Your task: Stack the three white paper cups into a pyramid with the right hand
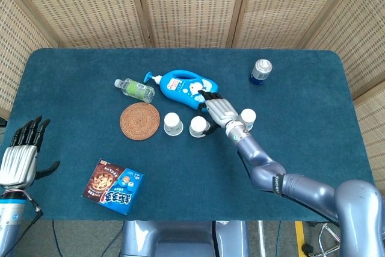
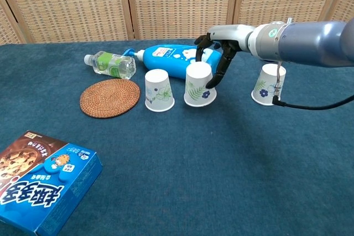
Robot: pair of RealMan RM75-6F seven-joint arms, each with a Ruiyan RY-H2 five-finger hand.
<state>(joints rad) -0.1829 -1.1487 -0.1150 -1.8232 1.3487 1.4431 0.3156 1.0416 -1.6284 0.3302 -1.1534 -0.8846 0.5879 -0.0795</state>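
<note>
Three white paper cups with printed flowers stand upside down on the blue cloth. My right hand (image 1: pixel 219 111) (image 2: pixel 217 54) grips the middle cup (image 1: pixel 198 126) (image 2: pixel 198 84), which sits just right of the left cup (image 1: pixel 172 124) (image 2: pixel 158 90), a small gap between them. The third cup (image 1: pixel 247 118) (image 2: pixel 269 83) stands apart further right, behind my right forearm in the chest view. My left hand (image 1: pixel 20 157) hovers open at the table's near left edge, seen only in the head view.
A blue detergent bottle (image 1: pixel 186 88) (image 2: pixel 176 61) lies right behind the held cup. A small water bottle (image 1: pixel 135 89) (image 2: pixel 110 63) and a woven coaster (image 1: pixel 139 121) (image 2: pixel 109 97) lie to the left. A cookie box (image 1: pixel 113 186) (image 2: pixel 38 181) sits front left, a can (image 1: pixel 260 71) far right.
</note>
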